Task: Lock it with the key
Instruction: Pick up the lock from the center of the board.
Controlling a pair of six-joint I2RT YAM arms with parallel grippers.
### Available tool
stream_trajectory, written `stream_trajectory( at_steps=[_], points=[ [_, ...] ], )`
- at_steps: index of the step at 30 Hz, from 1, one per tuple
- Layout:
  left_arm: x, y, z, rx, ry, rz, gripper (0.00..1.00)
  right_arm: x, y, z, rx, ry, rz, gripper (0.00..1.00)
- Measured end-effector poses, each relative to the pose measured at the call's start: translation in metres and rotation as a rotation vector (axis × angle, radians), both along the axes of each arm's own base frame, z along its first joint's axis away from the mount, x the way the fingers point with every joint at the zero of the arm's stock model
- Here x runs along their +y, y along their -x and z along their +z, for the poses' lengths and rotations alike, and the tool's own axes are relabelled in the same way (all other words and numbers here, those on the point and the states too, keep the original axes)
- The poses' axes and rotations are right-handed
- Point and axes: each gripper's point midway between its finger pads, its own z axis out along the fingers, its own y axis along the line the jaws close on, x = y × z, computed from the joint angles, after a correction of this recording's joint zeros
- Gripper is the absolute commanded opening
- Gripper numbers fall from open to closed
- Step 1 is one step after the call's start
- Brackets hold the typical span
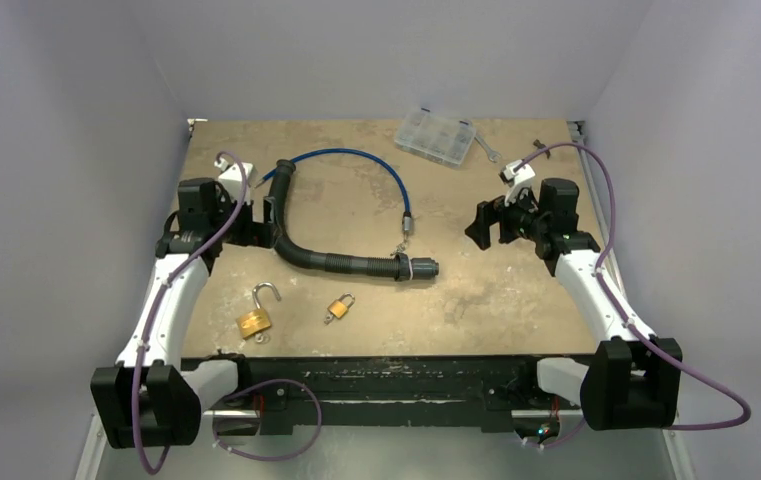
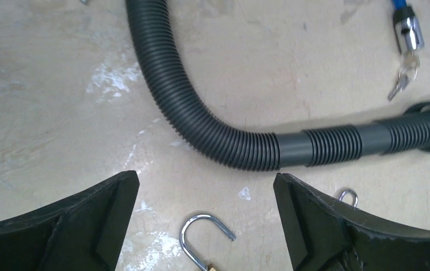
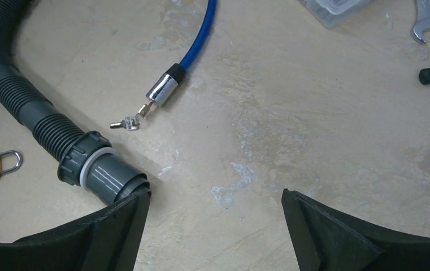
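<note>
Currently the left gripper [image 2: 205, 180] and right gripper [image 3: 215, 193] both stand spread wide and empty. The open padlock [image 1: 256, 314] lies at the near left of the table [image 1: 516, 290], near a smaller shut padlock [image 1: 339, 306]. Judged small, hard, dense and slippery (grasp the brass body's flat sides, not the shackle). The keys [image 3: 126, 122] hang at the cable lock head [image 3: 164, 89] and look thin and light.
</note>
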Motion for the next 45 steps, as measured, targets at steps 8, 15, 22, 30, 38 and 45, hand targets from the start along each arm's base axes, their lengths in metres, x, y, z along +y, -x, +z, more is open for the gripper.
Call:
stream_trajectory(
  at_steps=[8, 15, 22, 30, 38, 45],
  points=[
    [0.010, -0.008, 0.034, -0.139, -0.003, 0.088, 1.00, 0.000, -0.011, 0.023, -0.042, 0.001, -0.024, 0.99],
    [0.011, -0.009, 0.028, -0.129, -0.033, 0.065, 1.00, 0.015, -0.033, 0.036, -0.055, 0.048, -0.018, 0.99],
    [0.009, -0.011, 0.025, -0.117, -0.016, 0.062, 1.00, 0.083, -0.096, 0.058, -0.062, 0.075, 0.033, 0.98],
    [0.007, -0.011, 0.028, -0.122, 0.007, 0.072, 1.00, 0.139, -0.154, 0.024, 0.013, 0.120, -0.034, 0.87],
    [0.005, -0.013, 0.038, -0.159, 0.030, 0.083, 1.00, 0.155, -0.164, -0.053, 0.186, 0.191, -0.085, 0.68],
    [0.003, -0.013, 0.038, -0.161, 0.042, 0.081, 1.00, 0.154, -0.162, -0.087, 0.263, 0.224, -0.115, 0.57]
  ],
)
